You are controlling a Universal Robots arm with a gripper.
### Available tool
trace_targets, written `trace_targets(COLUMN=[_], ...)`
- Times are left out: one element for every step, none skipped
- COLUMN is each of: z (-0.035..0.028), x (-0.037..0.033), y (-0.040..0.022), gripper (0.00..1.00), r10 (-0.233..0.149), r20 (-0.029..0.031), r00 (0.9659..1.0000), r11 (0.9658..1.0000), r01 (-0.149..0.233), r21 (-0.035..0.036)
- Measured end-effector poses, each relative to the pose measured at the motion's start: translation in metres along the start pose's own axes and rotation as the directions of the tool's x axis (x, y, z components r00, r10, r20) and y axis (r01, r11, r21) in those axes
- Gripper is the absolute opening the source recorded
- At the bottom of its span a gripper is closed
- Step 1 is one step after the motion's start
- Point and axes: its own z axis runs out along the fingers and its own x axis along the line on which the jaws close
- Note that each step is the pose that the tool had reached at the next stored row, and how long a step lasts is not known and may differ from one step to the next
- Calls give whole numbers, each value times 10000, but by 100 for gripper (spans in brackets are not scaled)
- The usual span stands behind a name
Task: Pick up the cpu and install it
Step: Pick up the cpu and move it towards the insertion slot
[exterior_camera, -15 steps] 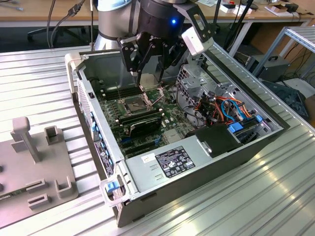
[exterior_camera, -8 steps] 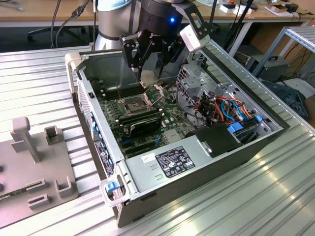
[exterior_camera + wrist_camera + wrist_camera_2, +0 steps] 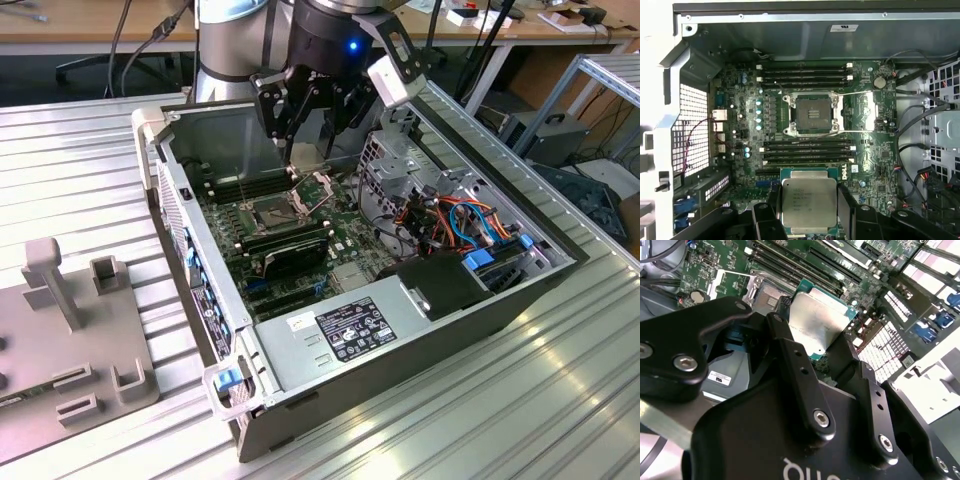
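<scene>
Silver-lidded, the one cpu (image 3: 809, 202) is clamped between my gripper's (image 3: 812, 340) two fingers (image 3: 795, 365), above the motherboard (image 3: 870, 125) and apart from its single open socket (image 3: 810, 114). The lid's print is too small to read. The exterior view adds a grey fixture (image 3: 70, 330) beside the case (image 3: 400, 370).
</scene>
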Motion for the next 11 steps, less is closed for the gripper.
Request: trace_targets(z=[0,0,0,-1,2,5,8,15,23,33,41], x=[0,-1,-1,-1,-2,-2,-2,-2,-2,-5,-9], y=[1,1,1,1,4,11,20,34,55,69,76], gripper=[55,55,55,55,55,55,55,55,55,55,55], r10=[0,0,0,0,-1,-1,-1,0,-1,-1,-2], r20=[0,-1,-1,-1,-1,0,0,0,-1,-1,-1], r00=[10000,10000,10000,10000,10000,10000,10000,10000,10000,10000,10000], r11=[10000,10000,10000,10000,10000,10000,10000,10000,10000,10000,10000], r01=[0,0,0,0,1,1,1,0,1,1,2], r21=[1,1,1,2,1,1,2,1,2,-2,-9])
